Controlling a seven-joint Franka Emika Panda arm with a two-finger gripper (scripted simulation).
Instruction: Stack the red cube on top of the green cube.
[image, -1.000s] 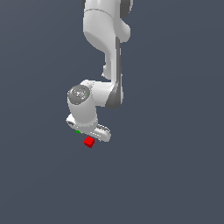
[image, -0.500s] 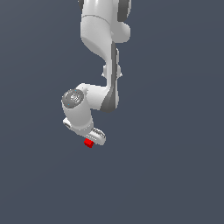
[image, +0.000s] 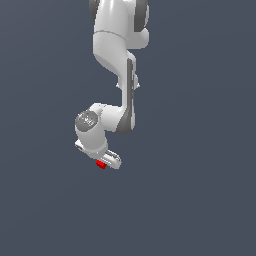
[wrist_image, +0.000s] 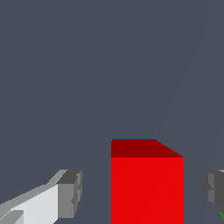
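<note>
Squarely between the spread end effector (wrist_image: 140, 192) fingers, untouched, sits the red cube (wrist_image: 146, 186), one face toward the wrist camera.

The arm (image: 116, 55) is glossy white with dark grey joint panels, set against a plain slate-blue ground (image: 200, 150). The red cube (wrist_image: 146, 186) is bright plain red, its upper face a darker red. The gripper (wrist_image: 138, 192) has white bodywork and mid-grey fingertips (wrist_image: 70, 192).
</note>
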